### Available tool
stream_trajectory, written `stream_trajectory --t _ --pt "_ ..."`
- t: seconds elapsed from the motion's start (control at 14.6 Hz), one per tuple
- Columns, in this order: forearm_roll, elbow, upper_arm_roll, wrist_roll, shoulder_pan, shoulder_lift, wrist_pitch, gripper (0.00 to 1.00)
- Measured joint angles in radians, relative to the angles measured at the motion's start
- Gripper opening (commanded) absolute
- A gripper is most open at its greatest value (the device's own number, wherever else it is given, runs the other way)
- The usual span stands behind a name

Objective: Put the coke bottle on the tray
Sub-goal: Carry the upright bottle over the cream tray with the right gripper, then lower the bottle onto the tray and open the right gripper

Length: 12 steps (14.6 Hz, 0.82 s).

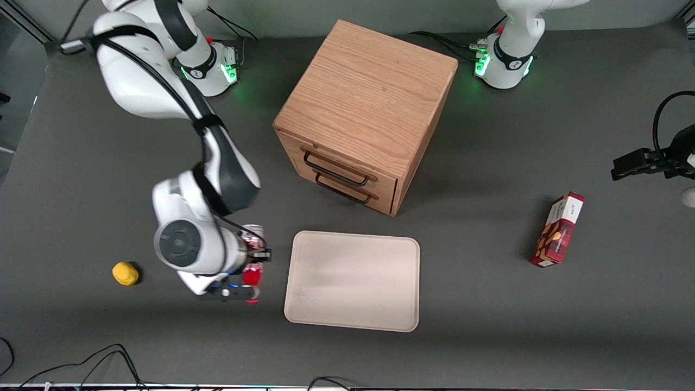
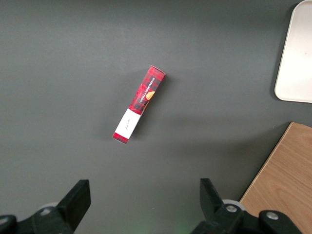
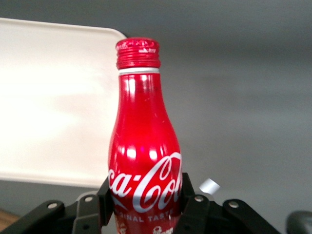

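The right gripper (image 1: 251,266) sits just beside the tray (image 1: 353,282), toward the working arm's end of the table (image 1: 488,304). Its fingers (image 3: 192,204) clamp the coke bottle (image 3: 144,146) on both sides of the body. The bottle is beside the tray, not on it.

A yellow object (image 1: 125,273) lies nearby; a wooden drawer cabinet (image 1: 369,108) stands farther from the camera.

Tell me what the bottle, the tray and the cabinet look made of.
Bottle, gripped by the tool beside the tray: likely glossy painted metal, with sharp highlights. Tray: matte beige, probably plastic, with rounded moulded corners. Cabinet: wood or veneer, showing grain.
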Motion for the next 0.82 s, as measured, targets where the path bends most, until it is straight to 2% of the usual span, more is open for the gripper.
stream_trajectory --t 0.34,0.75,0.82 --pt "0.0 0.011 -0.005 0.084 0.045 0.128 0.199 0.0" --pt "0.0 0.021 -0.042 0.114 0.098 0.195 0.279 0.0" --pt "0.0 0.021 -0.046 0.115 0.101 0.204 0.291 0.08"
